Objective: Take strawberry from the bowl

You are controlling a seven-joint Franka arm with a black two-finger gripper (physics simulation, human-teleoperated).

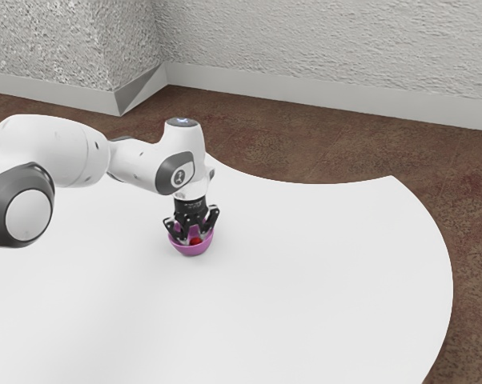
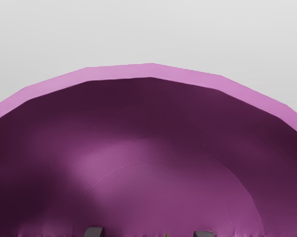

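In the exterior view, the arm comes from between nine and ten o'clock of the pink bowl (image 1: 192, 250) on the white table (image 1: 321, 272). The gripper (image 1: 194, 238) reaches down into the bowl, fingers spread; the red strawberry (image 1: 196, 241) sits inside, at six o'clock from the palm, between them but not pinched.

In the wrist view, two dark fingertips stand apart, a green speck between them.

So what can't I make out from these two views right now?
- Strawberry's underside: exterior view, hidden by the bowl's front wall.
- Whether the gripper has hold of it: exterior view, too small to tell.
- What the green speck belongs to: wrist view, cut off by the lower edge.
- Rest of the bowl's rim: wrist view, cut off by the edges.
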